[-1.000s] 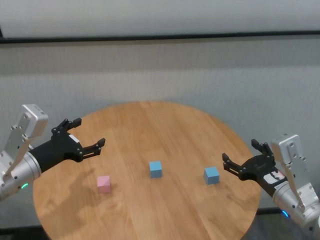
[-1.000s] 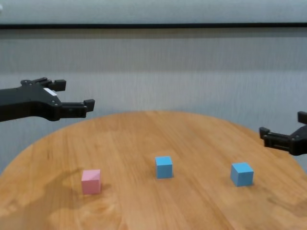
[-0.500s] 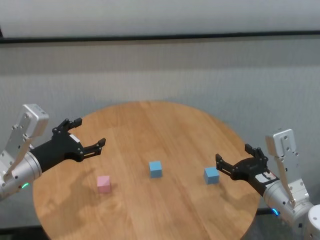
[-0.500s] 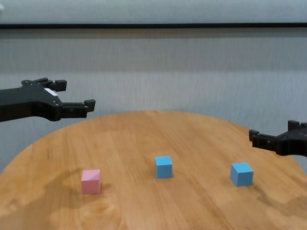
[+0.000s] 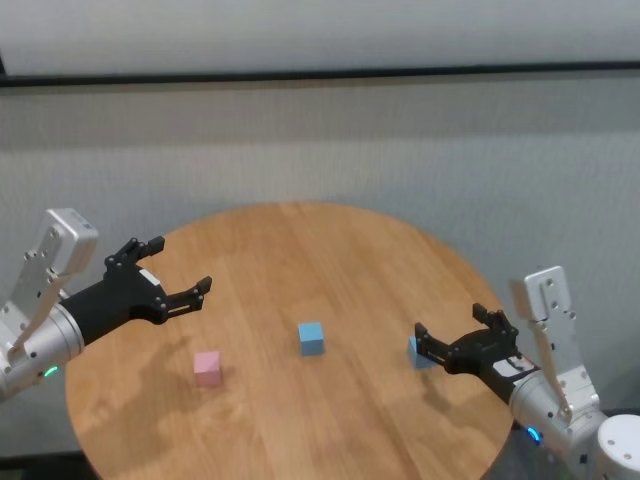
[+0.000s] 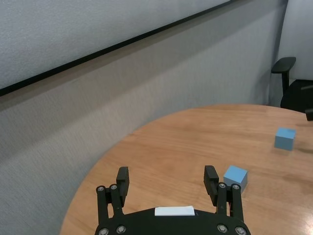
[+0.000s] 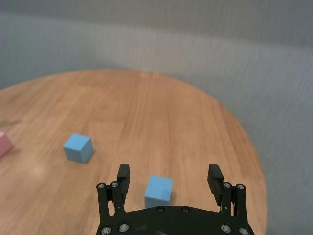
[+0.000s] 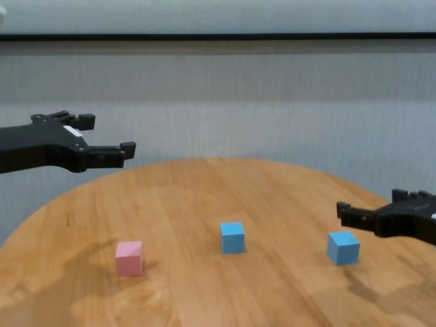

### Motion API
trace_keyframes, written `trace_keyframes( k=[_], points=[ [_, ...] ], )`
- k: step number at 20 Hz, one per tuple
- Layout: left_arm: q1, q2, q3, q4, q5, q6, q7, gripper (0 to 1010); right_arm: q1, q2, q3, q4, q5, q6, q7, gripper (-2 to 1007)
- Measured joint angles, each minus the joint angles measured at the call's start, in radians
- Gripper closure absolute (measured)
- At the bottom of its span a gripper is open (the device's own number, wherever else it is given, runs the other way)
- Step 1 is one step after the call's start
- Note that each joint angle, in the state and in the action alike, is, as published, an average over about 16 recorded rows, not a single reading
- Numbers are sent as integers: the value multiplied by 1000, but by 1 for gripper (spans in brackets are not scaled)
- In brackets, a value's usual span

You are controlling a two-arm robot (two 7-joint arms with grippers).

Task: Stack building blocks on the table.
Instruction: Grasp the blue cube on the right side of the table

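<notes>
A large round wooden surface (image 5: 300, 250) is shown, carrying three small cubes set well apart in a row. The right gripper (image 5: 464, 329) is held low over the surface's right side with its fingers (image 7: 122, 177) spread wide and empty; a light blue cube (image 7: 158, 190) is seen just ahead of the fingertips, in line with the gap between them, untouched. The left gripper (image 5: 171, 267) is held above the surface's left side, its fingers (image 6: 210, 178) also spread wide and empty. A second light blue cube (image 5: 311, 338) is placed in the middle between the two sets of fingers, and a pink cube (image 5: 207, 367) below and ahead of the left fingers.
</notes>
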Motion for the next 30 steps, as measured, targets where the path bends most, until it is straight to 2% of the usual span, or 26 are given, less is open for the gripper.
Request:
trace_keyframes(
  k=[12, 30],
  points=[
    [-1, -1, 0, 1, 0, 1, 0, 7, -5, -34, -1, 17, -35, 48, -1, 0],
    [-1, -1, 0, 1, 0, 1, 0, 7, 5, -82, 15, 75, -69, 62, 22, 0]
  ],
)
